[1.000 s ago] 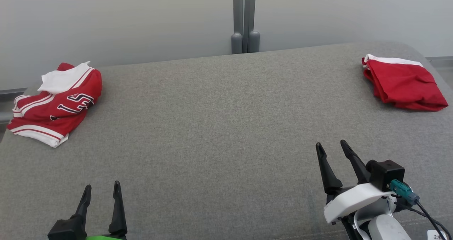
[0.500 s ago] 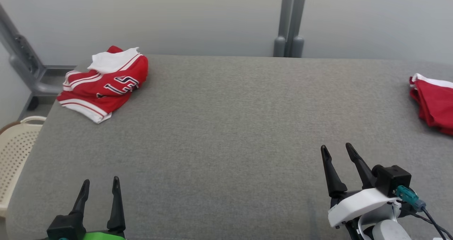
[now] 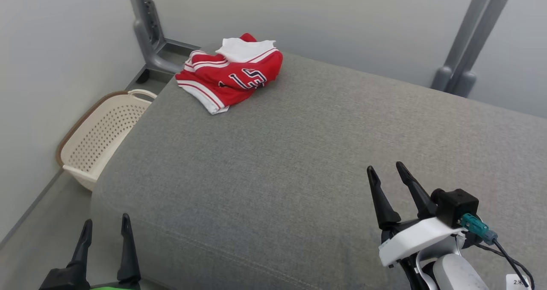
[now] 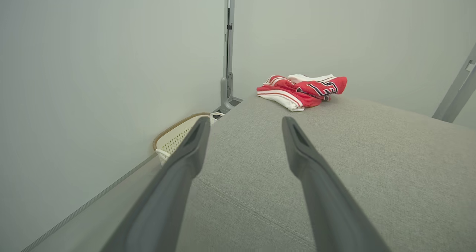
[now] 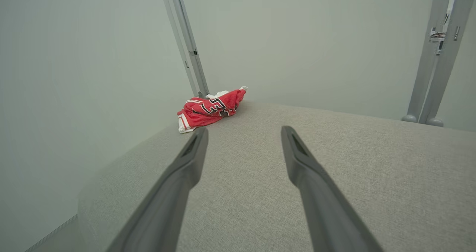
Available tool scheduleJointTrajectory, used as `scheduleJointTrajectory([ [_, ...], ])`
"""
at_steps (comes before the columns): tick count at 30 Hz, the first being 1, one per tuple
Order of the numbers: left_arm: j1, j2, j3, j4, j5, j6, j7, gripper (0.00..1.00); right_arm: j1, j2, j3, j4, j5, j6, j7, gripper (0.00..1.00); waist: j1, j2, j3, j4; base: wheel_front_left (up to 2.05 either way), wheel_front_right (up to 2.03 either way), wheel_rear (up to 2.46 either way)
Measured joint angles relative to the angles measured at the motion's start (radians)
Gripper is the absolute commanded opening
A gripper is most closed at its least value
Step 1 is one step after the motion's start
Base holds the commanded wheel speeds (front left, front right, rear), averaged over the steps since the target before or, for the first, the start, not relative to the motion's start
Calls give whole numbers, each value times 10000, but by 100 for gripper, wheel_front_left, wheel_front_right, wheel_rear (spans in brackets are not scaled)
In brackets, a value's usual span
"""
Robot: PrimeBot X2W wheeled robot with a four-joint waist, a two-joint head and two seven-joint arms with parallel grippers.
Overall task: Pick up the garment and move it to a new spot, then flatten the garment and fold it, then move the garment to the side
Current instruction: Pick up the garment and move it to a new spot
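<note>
1. You have one jersey (image 3: 230, 78), red with white trim and dark lettering. It lies crumpled in a heap at the far left corner of the grey padded surface (image 3: 299, 161), well apart from both grippers.
2. Your left gripper (image 3: 106, 219) has its fingers spread apart with nothing between them. It hangs at the near left edge of the padded surface, partly over the floor, and points towards the jersey.
3. Your right gripper (image 3: 384, 167) also has its fingers spread apart and is empty. It is above the near right part of the padded surface.
4. One laundry basket (image 3: 100, 136), cream and perforated, with a brown rim. It stands on the floor just beside the left end of the padded surface, against the wall.
5. One grey metal post (image 3: 145, 29) rises behind the jersey, by the wall.
6. One pair of grey posts (image 3: 470, 46) stands at the far right, behind the padded surface.
</note>
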Motion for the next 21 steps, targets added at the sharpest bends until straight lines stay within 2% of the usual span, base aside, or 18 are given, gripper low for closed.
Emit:
scheduleJointTrajectory([
  [6, 155, -127, 54, -226, -67, 109, -52, 100, -230, 0, 148, 232, 8, 0, -6, 100, 0, 0, 176, 631, 0, 0, 0],
  [13, 128, -75, -102, -230, -121, 19, 119, 100, -185, -2, -102, 313, -8, 0, -104, 100, 0, 0, 179, 673, 0, 0, 0],
  [16, -221, 240, -199, -284, -111, -245, 525, 100, -5, -4, -261, 297, -25, 0, -138, 100, 0, 0, 126, 627, 0, 0, 0],
  [21, -1998, 1300, -102, -796, 35, -890, 1597, 100, 49, 4, -570, -61, -339, -2, -88, 100, 0, 0, 241, 578, 0, 0, 0],
])
